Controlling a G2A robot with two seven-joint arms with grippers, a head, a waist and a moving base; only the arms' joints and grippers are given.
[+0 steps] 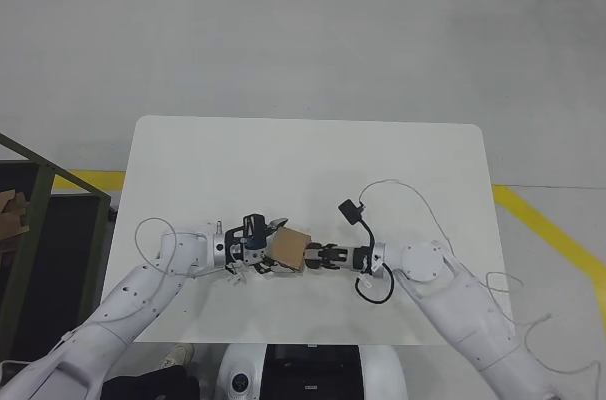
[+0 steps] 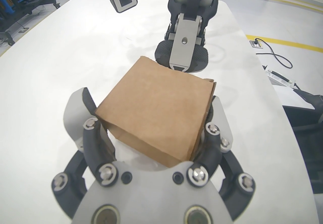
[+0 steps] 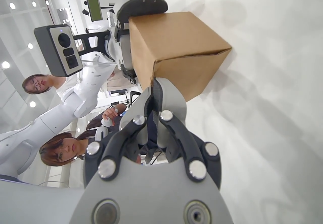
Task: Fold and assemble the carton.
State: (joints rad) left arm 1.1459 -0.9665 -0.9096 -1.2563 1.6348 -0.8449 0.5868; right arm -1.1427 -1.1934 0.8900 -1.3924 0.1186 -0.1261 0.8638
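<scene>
My left gripper (image 2: 151,99) is closed on the carton (image 2: 161,119), one finger against each of two opposite side walls. The box fills the lower middle of the left wrist view, its brown top face turned up towards the camera. My right gripper (image 3: 153,87) meets the carton from the other end. Its fingers are drawn narrow, almost together, at the box's corner edge in the middle of the right wrist view. I judge they nip a panel edge or the seam there, though the board between the pads is too hidden for me to be sure. In the top view the carton sits between my two wrists, low in the frame and just left of centre, near the middle of the white table (image 1: 313,160). Whether it rests on the surface or hangs just above it I cannot tell. It already stands as a squared box. I judge it to be light, thin board, stiff along its folds and corners but soft in the middle of each wall, so a hard squeeze there would bow or crush it. The matt paper should give my rubber pads good bite, so slipping worries me less than denting. The best hold, I think, is across opposite walls close to the folded edges, with gentle pressure.
</scene>
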